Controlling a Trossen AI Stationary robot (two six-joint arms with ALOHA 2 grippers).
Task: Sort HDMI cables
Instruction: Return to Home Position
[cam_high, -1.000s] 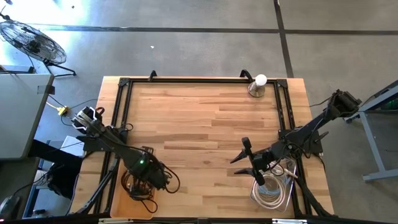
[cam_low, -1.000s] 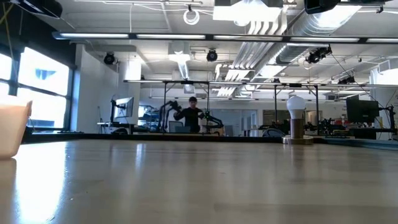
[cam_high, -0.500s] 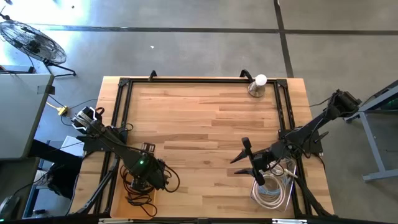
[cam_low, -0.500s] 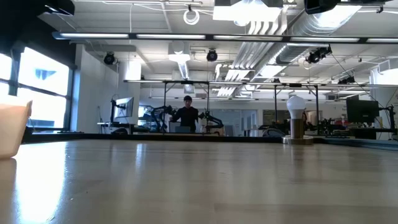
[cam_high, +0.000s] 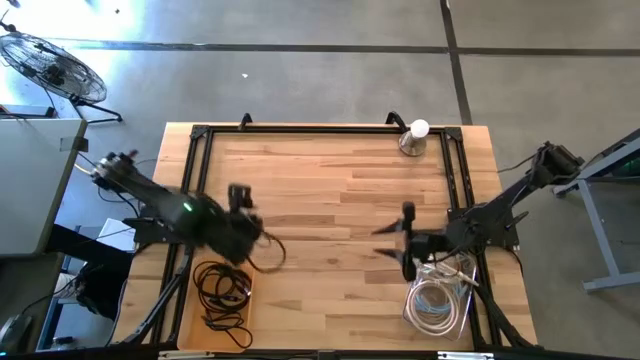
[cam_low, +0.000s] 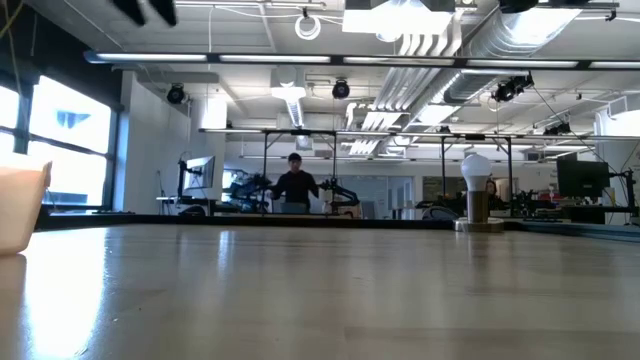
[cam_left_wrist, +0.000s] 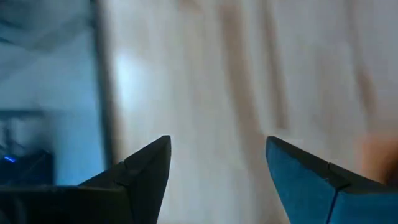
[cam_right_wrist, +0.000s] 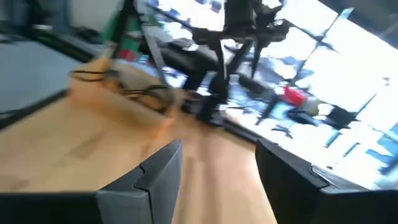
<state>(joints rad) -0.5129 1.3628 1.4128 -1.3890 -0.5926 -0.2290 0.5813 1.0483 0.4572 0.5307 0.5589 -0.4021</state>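
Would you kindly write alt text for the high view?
Black HDMI cables lie in an orange bin, white cables in a transparent bin, on a wooden table. The left gripper and right gripper hover open nearby.

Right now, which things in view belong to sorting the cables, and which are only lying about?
Job: black cables in the orange bin; white cables in the transparent bin; left jaws and right jaws, open, above the table.
Lying about: bulb on its stand; floor fan.

Left claw (cam_left_wrist: 218, 140), right claw (cam_right_wrist: 218, 144) — both parted
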